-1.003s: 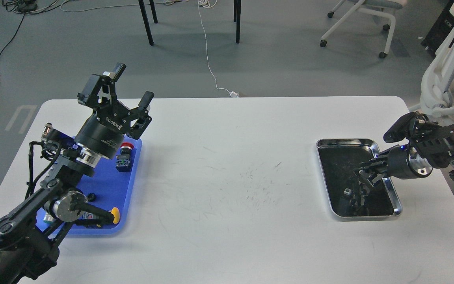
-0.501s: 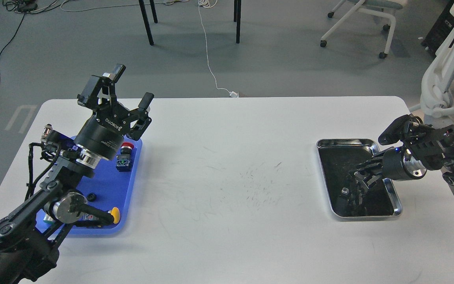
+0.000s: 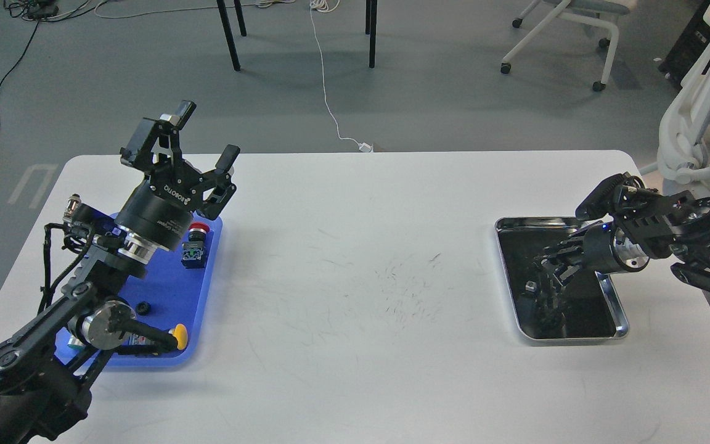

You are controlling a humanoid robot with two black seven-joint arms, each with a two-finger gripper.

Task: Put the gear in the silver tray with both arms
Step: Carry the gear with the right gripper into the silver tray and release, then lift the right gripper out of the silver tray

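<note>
Hovering our right gripper (image 3: 543,280) in the silver tray (image 3: 614,302), grip unclear, gear placement nearly done; left gripper (image 3: 204,145) spread, idle.

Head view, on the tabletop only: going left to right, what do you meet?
Blue tray with the left hand raised over its far end → red-capped push button at the tray's right edge → bare scuffed white table → silver tray with the right hand reaching into it.
</note>
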